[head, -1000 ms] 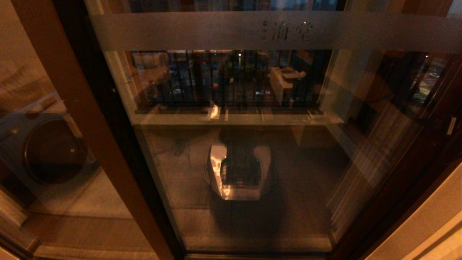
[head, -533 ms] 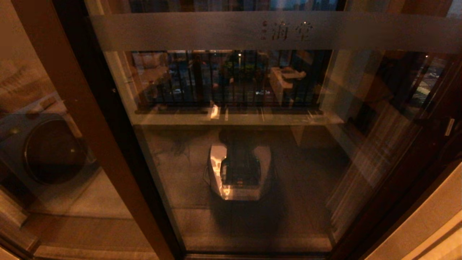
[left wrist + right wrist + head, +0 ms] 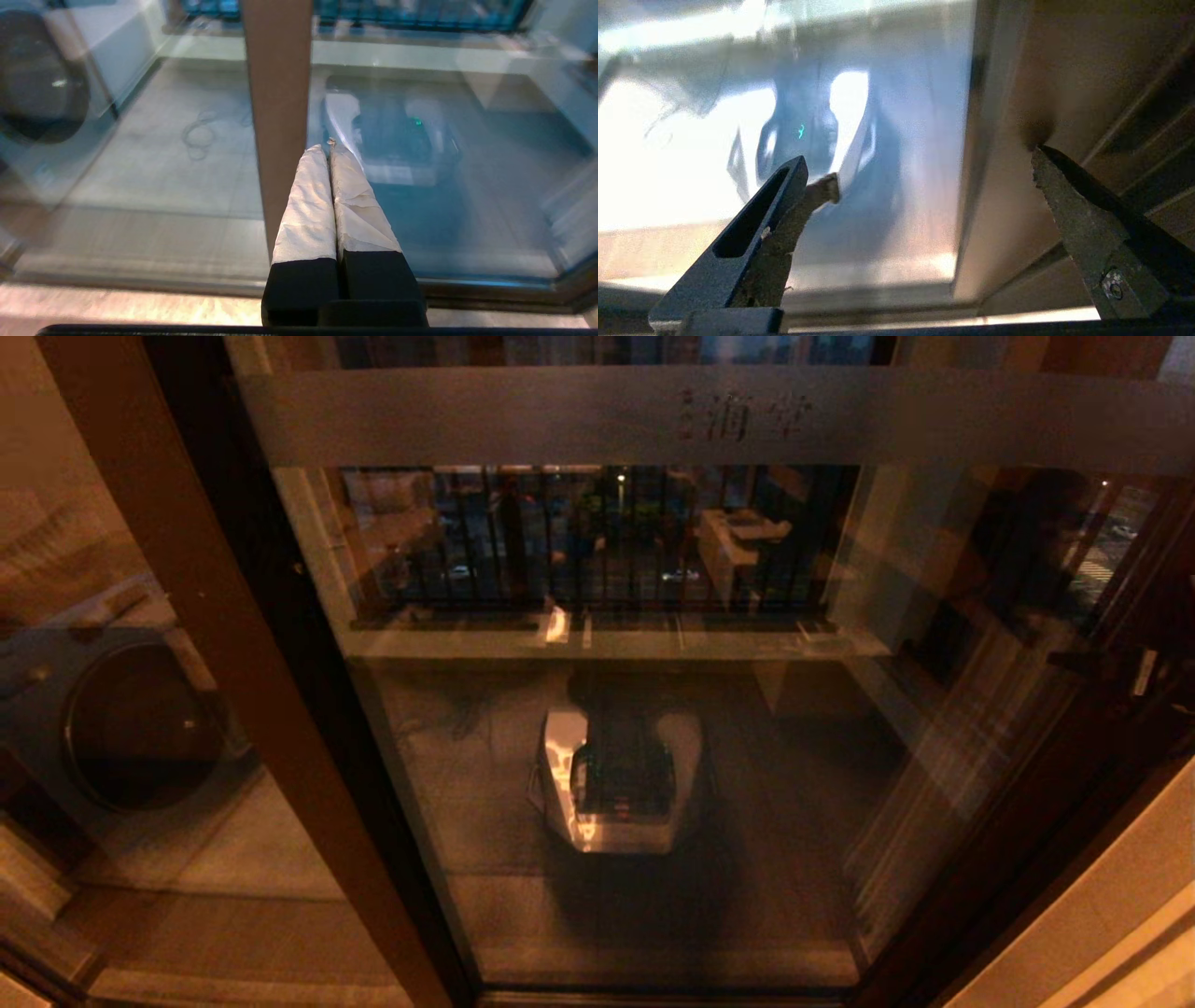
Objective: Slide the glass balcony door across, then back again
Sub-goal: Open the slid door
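We see the glass balcony door [image 3: 597,709], a tall clear pane in a dark reddish-brown frame, filling most of the head view straight ahead of us. Its frosted horizontal band [image 3: 467,418] with dark Chinese characters runs across near the top, and its left stile [image 3: 280,709] leans as a broad brown bar from upper left toward the lower middle. The door stands upright, long axis vertical, its face turned squarely to us.

Our right claw [image 3: 924,172] is spread wide, grasping nothing. In the right wrist view one finger [image 3: 756,233] lies before the glass, while the other finger [image 3: 1083,219] has its tip at the brown right-hand stile [image 3: 1004,186]; whether that tip touches the frame we cannot tell. The stile's edge stands between the two fingers.

Our left claw [image 3: 328,149] is clenched, its two white-wrapped fingers [image 3: 308,205] pressed together on nothing, parked low and pointing at the brown left stile [image 3: 278,116], just short of it.

The head view shows part of the right claw but not the left, and the whole door and the band. The wrist views show the claws and the door's lower rail. Through the glass, the head and left wrist views both show a grey washing machine with a round dark porthole [image 3: 131,728] on the left and a black balcony railing [image 3: 597,537] beyond.
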